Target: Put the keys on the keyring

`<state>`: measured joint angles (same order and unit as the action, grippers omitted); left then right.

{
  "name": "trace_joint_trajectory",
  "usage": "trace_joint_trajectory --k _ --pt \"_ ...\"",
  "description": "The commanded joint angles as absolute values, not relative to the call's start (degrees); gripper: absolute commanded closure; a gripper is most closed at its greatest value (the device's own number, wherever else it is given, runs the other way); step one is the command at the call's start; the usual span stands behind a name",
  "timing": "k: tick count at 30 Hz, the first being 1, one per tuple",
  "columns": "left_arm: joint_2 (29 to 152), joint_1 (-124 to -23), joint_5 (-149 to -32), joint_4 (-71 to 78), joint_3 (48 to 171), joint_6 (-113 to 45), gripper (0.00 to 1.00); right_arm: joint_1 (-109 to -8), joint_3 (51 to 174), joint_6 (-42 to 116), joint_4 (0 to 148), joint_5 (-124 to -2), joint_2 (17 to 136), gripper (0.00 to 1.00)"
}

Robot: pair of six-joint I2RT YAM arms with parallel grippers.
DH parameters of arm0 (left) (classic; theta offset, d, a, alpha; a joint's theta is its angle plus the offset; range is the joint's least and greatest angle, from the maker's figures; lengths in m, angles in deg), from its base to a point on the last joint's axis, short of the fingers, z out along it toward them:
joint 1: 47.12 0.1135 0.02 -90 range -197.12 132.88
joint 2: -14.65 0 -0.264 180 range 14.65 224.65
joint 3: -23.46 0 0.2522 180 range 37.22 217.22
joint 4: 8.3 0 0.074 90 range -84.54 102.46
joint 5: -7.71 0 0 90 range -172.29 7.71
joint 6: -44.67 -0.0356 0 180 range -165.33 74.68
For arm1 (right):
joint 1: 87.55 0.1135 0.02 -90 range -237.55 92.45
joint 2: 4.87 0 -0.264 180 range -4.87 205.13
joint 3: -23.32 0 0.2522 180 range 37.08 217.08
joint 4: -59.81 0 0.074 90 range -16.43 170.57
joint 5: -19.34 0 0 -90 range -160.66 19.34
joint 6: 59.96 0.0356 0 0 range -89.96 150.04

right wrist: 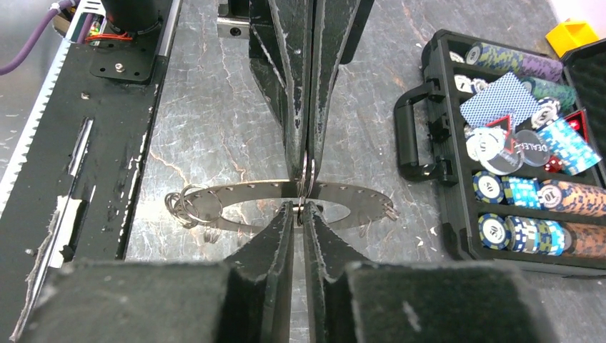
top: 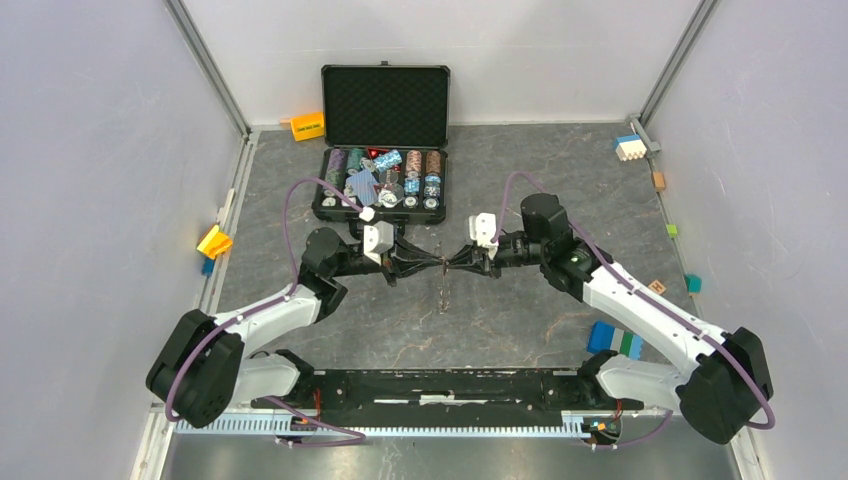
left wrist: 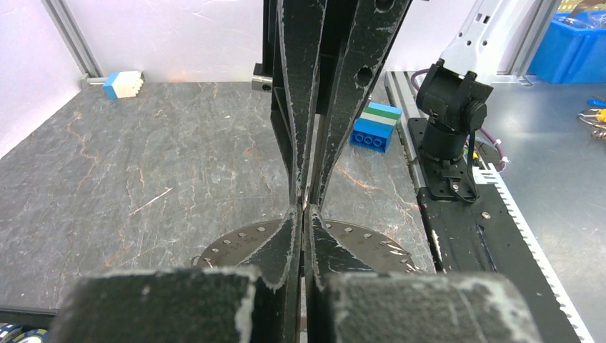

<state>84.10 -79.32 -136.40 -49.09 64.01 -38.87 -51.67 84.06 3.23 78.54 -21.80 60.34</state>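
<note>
The right gripper (right wrist: 300,211) is nearly closed, its tips pinched on the near band of the keyring (right wrist: 361,201). The left gripper (left wrist: 304,214) is fully closed tip to tip against it, at the ring's far band; whether it nips the band or a small round silver piece there is unclear. The ring spreads sideways from the pinch, with small silver loops (right wrist: 184,206) at its end toward the base rail (top: 440,385). Bare table (top: 520,310) lies between ring and rail. On the far side the poker case (right wrist: 437,187) stands near, its handle (right wrist: 411,136) toward the ring. A blue block (top: 612,338) sits well apart by the right arm.
</note>
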Motion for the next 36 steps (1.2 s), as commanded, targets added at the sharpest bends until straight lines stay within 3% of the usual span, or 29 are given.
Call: trace_joint_trajectory --k 1,4,8,20,36 --pt "82.96 -79.14 -136.17 -53.9 64.41 -38.15 0.98 -51.69 84.35 3.23 78.47 -22.25 60.64 0.81" --pt "82.89 -79.11 -136.17 -52.98 64.35 -39.02 0.98 -51.69 85.45 2.37 79.75 -23.13 59.81 0.72" --pt "82.59 -79.13 -136.37 -52.04 64.25 -40.12 0.98 -51.69 85.55 2.14 79.85 -24.51 57.63 0.69" --pt "83.03 -79.64 -137.76 -47.13 65.08 -45.04 0.98 -51.76 87.88 5.21 79.28 -21.1 60.23 0.69" --pt "83.23 -79.99 -138.09 -46.49 65.1 -45.15 0.98 -51.73 89.2 7.0 78.13 -19.51 63.2 0.79"
